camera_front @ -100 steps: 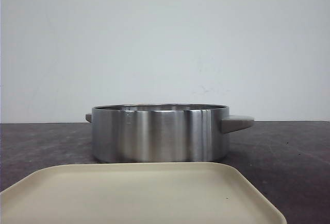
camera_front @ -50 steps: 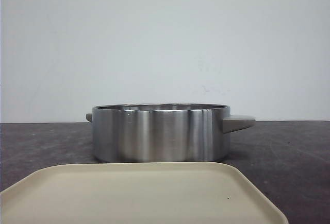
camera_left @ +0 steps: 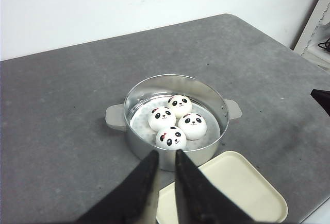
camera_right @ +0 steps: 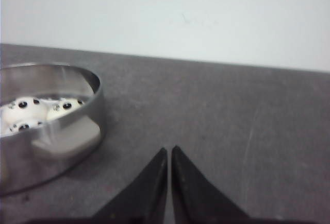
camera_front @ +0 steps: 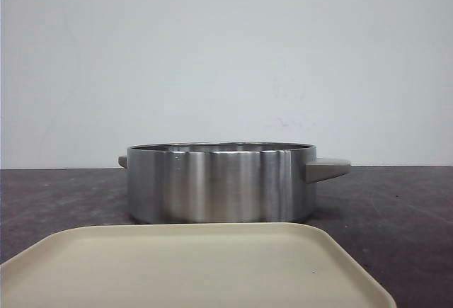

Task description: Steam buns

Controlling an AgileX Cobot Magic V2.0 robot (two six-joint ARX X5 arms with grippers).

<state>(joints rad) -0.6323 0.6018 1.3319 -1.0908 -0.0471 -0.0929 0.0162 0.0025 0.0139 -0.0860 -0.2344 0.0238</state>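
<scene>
Left tool (camera_left: 164, 154) hangs above the near rim of the steel pot (camera_left: 135, 145), fingers nearly together w/ only a slim gap, nothing between them, touching nothing. Right tool (camera_right: 169, 152) is pinched to a hairline slit, also empty, over bare grey counter (camera_right: 232, 121) beside the pot's handle (camera_right: 67, 140). All four buns (camera_left: 175, 121) sit clustered inside the pot (panda faces up). Cream tray (camera_left: 242, 188) lies just beside the pot, on the near side.
</scene>
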